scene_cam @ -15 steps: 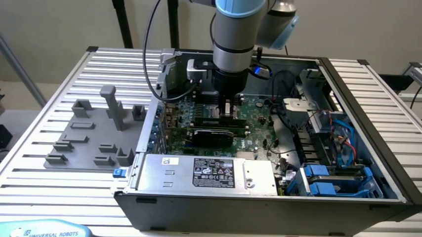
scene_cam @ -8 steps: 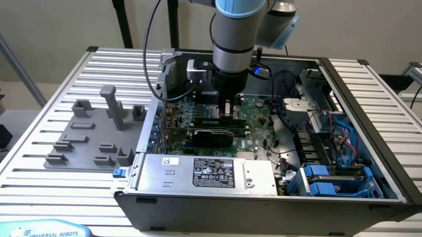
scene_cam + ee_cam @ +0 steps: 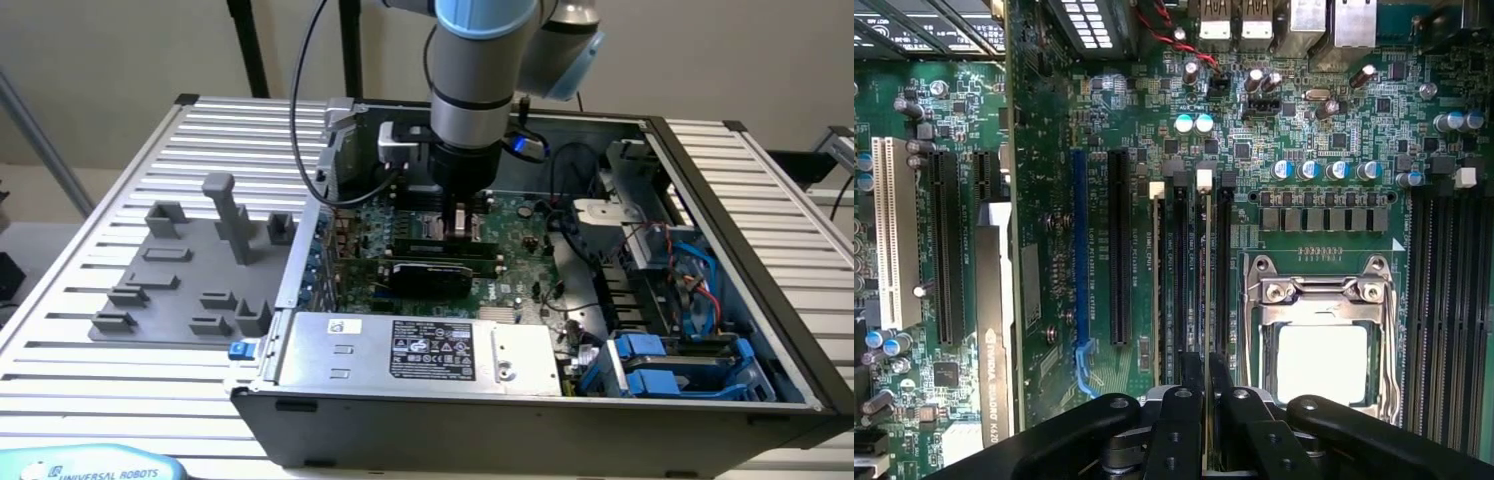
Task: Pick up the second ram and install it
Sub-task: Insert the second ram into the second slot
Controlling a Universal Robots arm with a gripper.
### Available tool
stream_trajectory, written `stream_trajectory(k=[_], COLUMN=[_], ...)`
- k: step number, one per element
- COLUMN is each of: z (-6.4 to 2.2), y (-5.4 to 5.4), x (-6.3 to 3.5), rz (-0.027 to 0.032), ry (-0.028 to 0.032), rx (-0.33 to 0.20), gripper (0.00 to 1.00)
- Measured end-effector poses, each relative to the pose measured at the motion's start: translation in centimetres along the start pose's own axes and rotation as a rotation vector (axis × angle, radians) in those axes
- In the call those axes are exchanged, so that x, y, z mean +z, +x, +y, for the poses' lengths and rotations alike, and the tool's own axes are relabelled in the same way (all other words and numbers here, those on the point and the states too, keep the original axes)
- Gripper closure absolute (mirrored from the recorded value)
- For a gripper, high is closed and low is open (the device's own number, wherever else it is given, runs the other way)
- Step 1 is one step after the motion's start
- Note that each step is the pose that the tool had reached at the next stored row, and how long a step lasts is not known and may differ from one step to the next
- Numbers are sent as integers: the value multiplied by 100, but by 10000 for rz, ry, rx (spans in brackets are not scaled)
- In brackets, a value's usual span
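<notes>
Silver arm [image 3: 470, 70], light-blue joint caps, black tool [image 3: 461, 222].

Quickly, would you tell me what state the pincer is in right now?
Pincer: closed on the second ram, holding it edge-on over the motherboard slots beside the CPU socket.

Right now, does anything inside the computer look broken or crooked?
Nothing stands out. The hand grips the second ram, which runs straight and parallel to the other stick beside it. No cracks, spills or loose bits show on the motherboard.
</notes>
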State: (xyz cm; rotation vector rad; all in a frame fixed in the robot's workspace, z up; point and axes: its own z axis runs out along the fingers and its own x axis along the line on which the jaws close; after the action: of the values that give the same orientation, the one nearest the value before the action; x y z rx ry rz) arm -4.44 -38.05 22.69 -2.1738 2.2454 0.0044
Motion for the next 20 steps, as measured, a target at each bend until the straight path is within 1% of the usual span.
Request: stream_trajectory(k=[20], z=[8], y=[-18], x=[36], rz=[-1], ry=[4], rx=[0], gripper=[86])
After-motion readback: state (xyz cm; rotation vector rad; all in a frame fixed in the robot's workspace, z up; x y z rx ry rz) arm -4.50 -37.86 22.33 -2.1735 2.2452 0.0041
